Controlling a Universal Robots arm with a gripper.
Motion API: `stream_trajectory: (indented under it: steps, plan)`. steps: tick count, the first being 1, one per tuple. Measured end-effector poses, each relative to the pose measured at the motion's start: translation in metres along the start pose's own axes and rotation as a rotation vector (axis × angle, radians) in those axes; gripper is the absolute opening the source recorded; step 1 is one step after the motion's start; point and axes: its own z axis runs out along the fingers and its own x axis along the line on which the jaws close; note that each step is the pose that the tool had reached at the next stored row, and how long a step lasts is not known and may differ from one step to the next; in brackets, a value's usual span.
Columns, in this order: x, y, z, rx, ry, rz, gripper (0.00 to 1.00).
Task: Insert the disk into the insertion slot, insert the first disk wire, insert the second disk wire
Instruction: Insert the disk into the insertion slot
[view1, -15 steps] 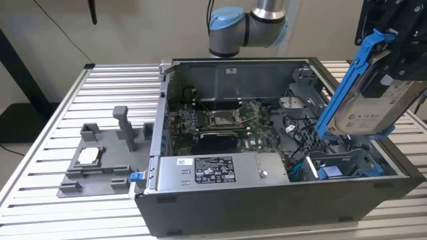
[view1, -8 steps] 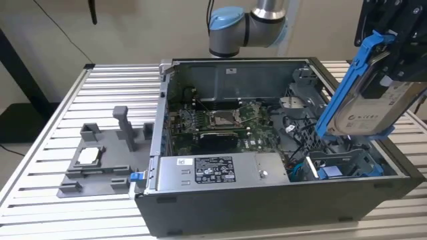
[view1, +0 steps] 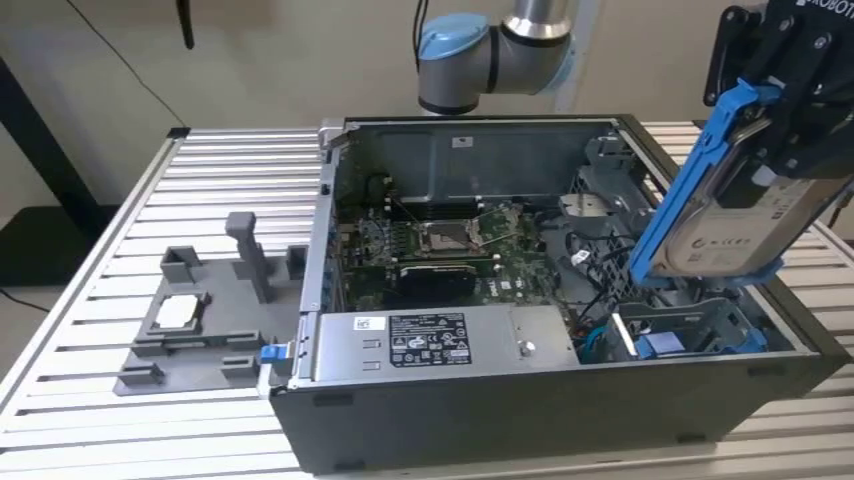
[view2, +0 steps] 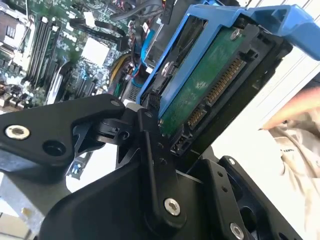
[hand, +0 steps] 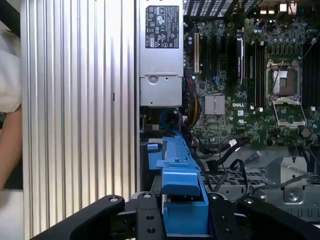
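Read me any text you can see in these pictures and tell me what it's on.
Little is clear enough to quote.
Power supply label: print too small to read.
Label on the disk: too small to read.
Motherboard: white markings, one reading "DELL".

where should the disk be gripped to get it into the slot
Take the disk at its upper end, from above, pinching the blue carrier as the gripper does now. It hangs tilted over the slot, so that hold likely leaves the lower end free to enter first and keeps the gripper clear.
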Motion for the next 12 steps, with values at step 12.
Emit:
stream_trajectory:
  steps: [12]
  plan:
    - [0.0001,-0.0010,0.0131,0.0133,-0.0021,0.000,0.33]
